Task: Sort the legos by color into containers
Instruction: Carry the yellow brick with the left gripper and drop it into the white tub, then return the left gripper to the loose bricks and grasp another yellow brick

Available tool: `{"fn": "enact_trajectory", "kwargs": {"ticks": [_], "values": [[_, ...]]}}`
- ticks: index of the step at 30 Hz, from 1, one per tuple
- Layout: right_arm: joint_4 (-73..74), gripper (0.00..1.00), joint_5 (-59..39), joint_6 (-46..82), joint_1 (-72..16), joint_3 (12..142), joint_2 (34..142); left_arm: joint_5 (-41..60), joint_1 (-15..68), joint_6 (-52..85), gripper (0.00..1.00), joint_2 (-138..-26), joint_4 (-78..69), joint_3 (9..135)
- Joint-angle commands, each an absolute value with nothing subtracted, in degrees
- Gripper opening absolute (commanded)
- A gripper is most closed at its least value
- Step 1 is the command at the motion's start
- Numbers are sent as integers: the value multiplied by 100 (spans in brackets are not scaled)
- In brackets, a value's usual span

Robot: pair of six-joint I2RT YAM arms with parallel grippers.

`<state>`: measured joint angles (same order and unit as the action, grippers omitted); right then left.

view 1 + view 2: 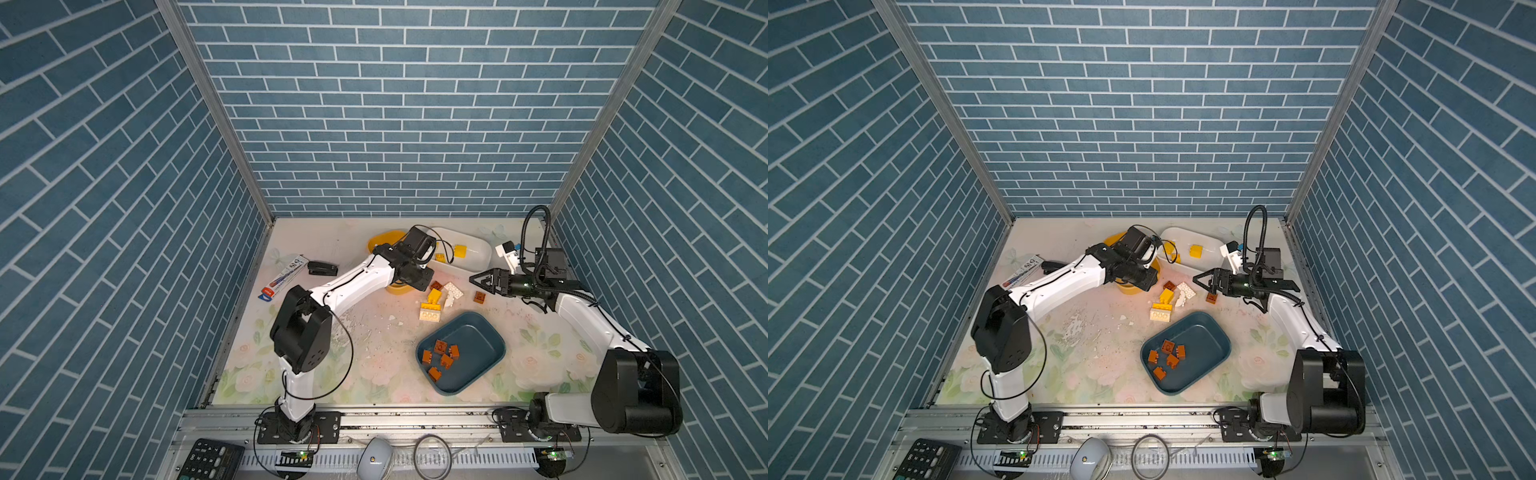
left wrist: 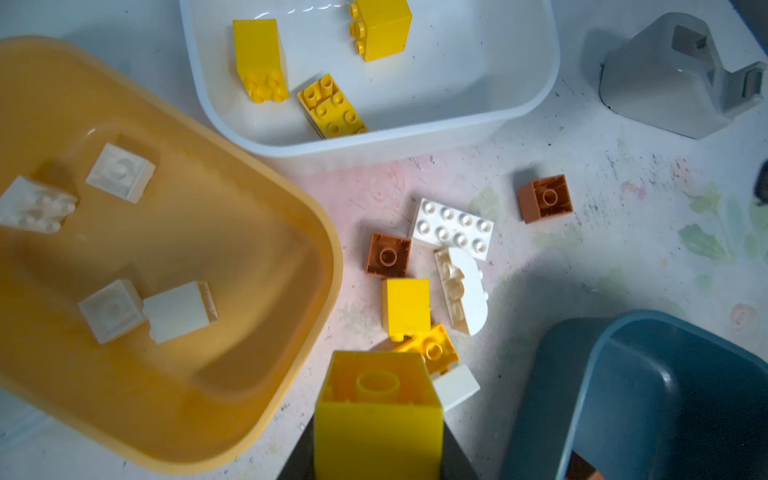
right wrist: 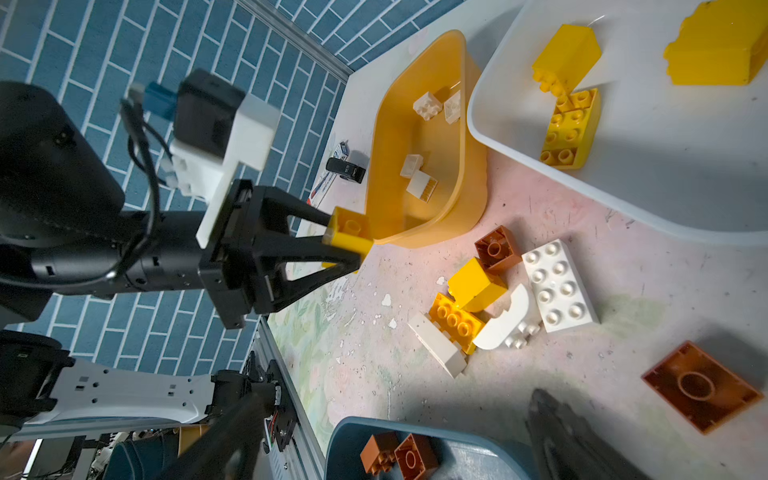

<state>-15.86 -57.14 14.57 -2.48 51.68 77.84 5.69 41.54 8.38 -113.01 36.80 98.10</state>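
My left claw (image 3: 347,245) is pinched almost closed on a yellow brick (image 3: 349,228), its hollow underside facing outward. I hold it just beside the end of the mustard tub (image 3: 473,183), which contains white bricks. The white tub (image 2: 536,83) has yellow bricks in it, and the teal tub (image 1: 478,345) has five brown ones. Between the three tubs lies a loose heap (image 2: 405,307) of white, yellow and brown bricks. My right claw (image 1: 477,281) gapes wide with nothing in it, near a lone brown brick (image 1: 480,297). The carton (image 1: 286,272) beside the stapler (image 1: 322,268) has red and blue print too small to read.
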Motion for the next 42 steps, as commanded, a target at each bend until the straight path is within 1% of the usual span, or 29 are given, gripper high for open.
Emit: {"fn": "enact_trajectory", "kwargs": {"ticks": [1,10,16,19,21,23,26,30,34,36,39,42], "values": [[-1590,99,-5717,1248,-228,5412,7883,597,4114,645,29,-12030,3838,10693],[-1733,99,-5634,1153,-227,5531,7989,273,4012,625,28,-13789,3644,12984],[-1837,99,-5574,1115,-219,5589,8005,23,3886,765,30,-14710,3445,14154],[-1847,99,-5460,1124,-220,5601,7974,68,3826,878,30,-15037,3239,14480],[-1829,99,-5388,1148,-220,5588,7946,146,3814,869,33,-15147,3062,14553],[-1862,99,-5305,1143,-220,5585,7928,265,3814,865,42,-15208,2928,14555],[-2009,98,-5248,1049,-222,5634,7924,260,3814,879,59,-15225,2954,14563],[-2043,99,-5212,1046,-220,5616,7893,357,3812,823,70,-15027,3164,14526],[-2040,98,-5186,1056,-220,5603,7867,560,3853,802,73,-14537,3544,14202],[-2048,98,-5186,1059,-220,5616,7866,589,3923,721,75,-14089,3694,13653],[-2024,99,-5186,1068,-218,5591,7864,720,3979,906,75,-13331,3475,12534],[-1997,98,-5156,1090,-220,5546,7827,717,4147,842,75,-12718,3488,11755]]}}
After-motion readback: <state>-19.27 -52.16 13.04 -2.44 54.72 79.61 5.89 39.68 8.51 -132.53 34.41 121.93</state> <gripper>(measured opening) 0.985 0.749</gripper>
